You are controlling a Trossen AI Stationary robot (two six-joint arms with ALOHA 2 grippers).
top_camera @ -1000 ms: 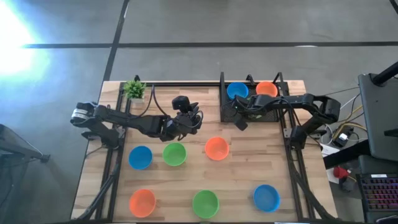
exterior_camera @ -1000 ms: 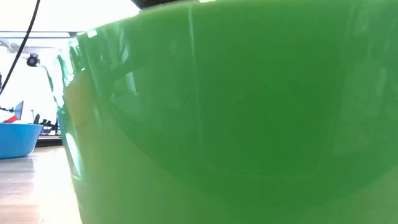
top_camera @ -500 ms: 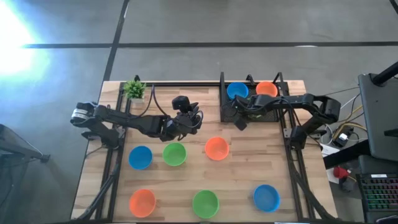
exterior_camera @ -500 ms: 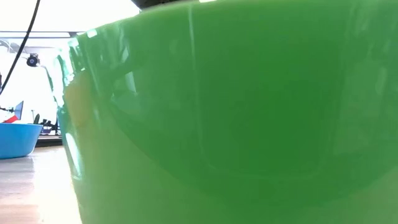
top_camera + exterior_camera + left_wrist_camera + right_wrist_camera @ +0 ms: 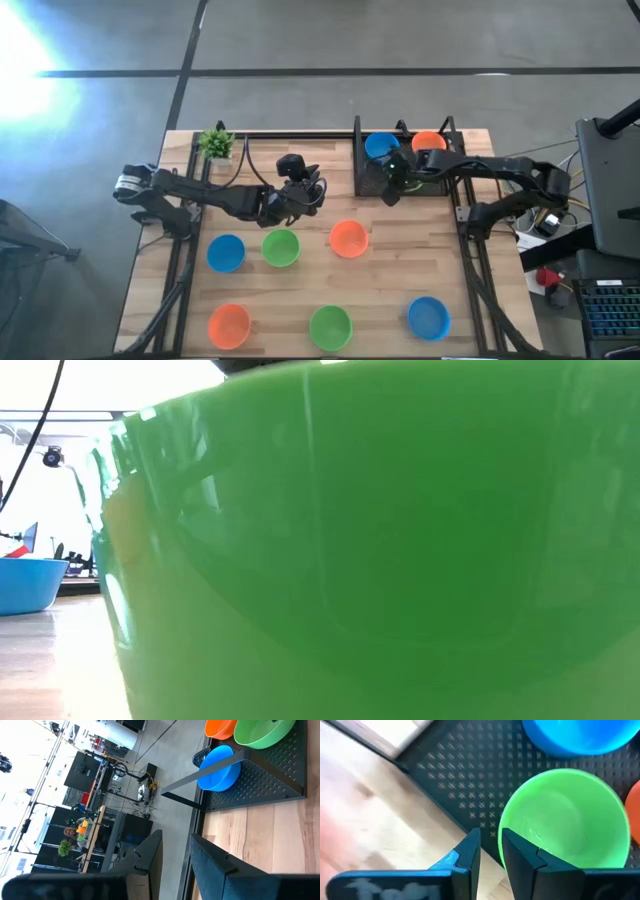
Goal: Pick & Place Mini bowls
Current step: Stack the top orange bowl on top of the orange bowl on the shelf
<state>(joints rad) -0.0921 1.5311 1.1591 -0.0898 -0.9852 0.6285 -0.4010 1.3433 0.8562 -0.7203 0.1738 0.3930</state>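
A black tray (image 5: pixel 372 182) at the table's far side holds a blue bowl (image 5: pixel 379 146), an orange bowl (image 5: pixel 428 142) and a green bowl (image 5: pixel 565 820). My right gripper (image 5: pixel 490 847) hangs over the tray at the green bowl's rim, open by a narrow gap. Six more bowls rest on the wood: blue (image 5: pixel 226 252), green (image 5: pixel 281 246), orange (image 5: pixel 348 238), orange (image 5: pixel 229 324), green (image 5: pixel 330 326), blue (image 5: pixel 428 317). My left gripper (image 5: pixel 297 196) waits mid-table with a narrow gap between its fingers (image 5: pixel 150 857). My right gripper comes from above at the green bowl's rim (image 5: pixel 506 827). One finger (image 5: pixel 520 855) is over the bowl's inside and the other (image 5: pixel 467 855) is outside it. Black tray shows in the gap, and I cannot tell whether either finger touches the rim. The bowl sits flat on the tray.
A small potted plant (image 5: pixel 216 142) stands at the far left corner. Black frame rails (image 5: pixel 190 270) run along both sides of the table. In the low view the near green bowl (image 5: pixel 380 560) fills almost everything, with a blue bowl (image 5: pixel 25 582) beside it.
The right arm's elbow has swung out toward the table's right edge, and its gripper has shifted a little toward the far edge over the tray. The left arm and the bowls on the wood have kept still.
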